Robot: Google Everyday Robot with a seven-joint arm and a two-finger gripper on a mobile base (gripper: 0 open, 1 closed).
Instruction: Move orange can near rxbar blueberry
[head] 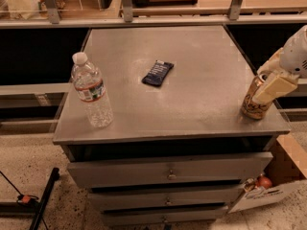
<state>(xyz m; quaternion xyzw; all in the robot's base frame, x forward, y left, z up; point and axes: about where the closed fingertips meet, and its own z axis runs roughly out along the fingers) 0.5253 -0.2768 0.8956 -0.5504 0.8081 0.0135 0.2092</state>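
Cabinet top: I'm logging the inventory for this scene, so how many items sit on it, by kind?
water bottle: 1
rxbar blueberry: 1
orange can: 1, at the right front corner, with the gripper against it
Total: 3

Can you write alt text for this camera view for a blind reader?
A robot's gripper is at an orange can on the front right corner of a grey drawer cabinet. A dark blue rxbar blueberry lies near the top's middle; a water bottle stands front left.
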